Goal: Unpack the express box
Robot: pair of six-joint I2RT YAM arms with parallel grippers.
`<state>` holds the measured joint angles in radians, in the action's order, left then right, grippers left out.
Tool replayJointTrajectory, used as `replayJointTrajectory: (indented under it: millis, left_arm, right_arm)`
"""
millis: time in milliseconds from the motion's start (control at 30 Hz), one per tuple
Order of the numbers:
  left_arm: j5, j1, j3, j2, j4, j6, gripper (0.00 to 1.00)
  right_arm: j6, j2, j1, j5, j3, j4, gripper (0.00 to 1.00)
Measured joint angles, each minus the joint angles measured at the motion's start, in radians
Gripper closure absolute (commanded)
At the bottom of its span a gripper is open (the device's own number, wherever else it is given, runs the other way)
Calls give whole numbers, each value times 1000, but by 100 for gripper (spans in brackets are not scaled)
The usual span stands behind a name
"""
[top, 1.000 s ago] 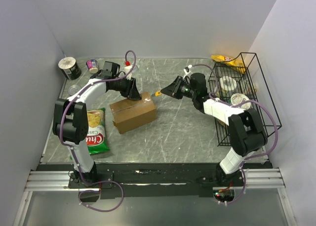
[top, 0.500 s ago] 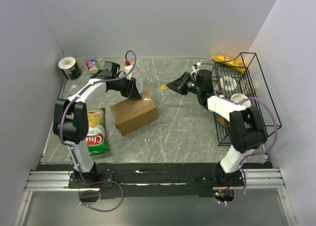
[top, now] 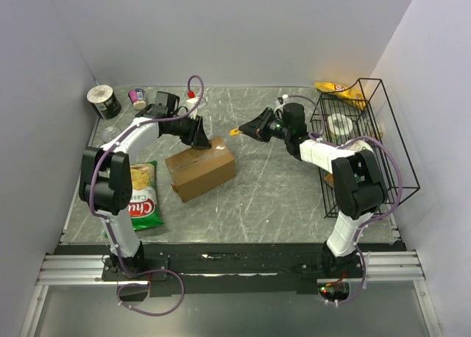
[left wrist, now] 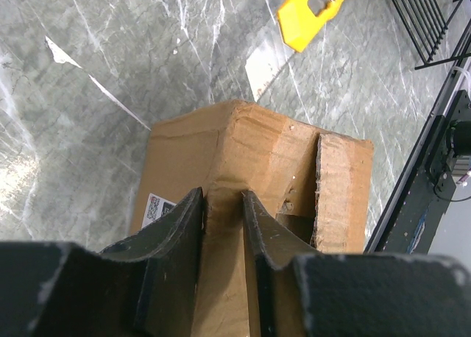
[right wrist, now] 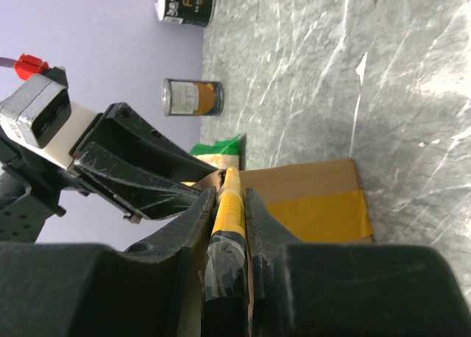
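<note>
Status: express box (top: 200, 169) sits on the desk (top: 265, 197), left of centre in the top view, with a chips bag (top: 143, 197) to its lower left. Your left gripper (left wrist: 222, 201) has its jaws clamped on a raised cardboard flap (left wrist: 221, 160) at the box's upper edge. Your right gripper (top: 249, 129) has its jaws closed on a yellow box cutter (left wrist: 315, 1), held just right of the box and apart from the cardboard.

Left wrist view shows a dark gap beside the pinched flap, so the seam looks partly parted. The tape band (right wrist: 324, 204) on the side looks uncut. Nothing is out of the box and the contents aren't visible.

I'd call it early. You've got left: finish the cut, fold the flaps back, lift the contents out.
</note>
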<state>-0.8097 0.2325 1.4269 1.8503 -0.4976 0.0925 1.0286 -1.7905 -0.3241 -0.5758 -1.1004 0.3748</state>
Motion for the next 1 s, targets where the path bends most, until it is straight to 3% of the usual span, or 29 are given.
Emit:
replayJointTrajectory:
  millis: [500,633,1000]
  left_arm:
    - [3,0,15,15,0,-4,93]
    - [3,0,21,19,-3,-4,99]
    - [0,6,33,26,-6,-9,99]
  right_arm:
    - [24,-6,-6,-55,28,33,100]
    - [10,-5,-6,-58,33,34,100]
    - [-58,73,10,-60,95,4,100]
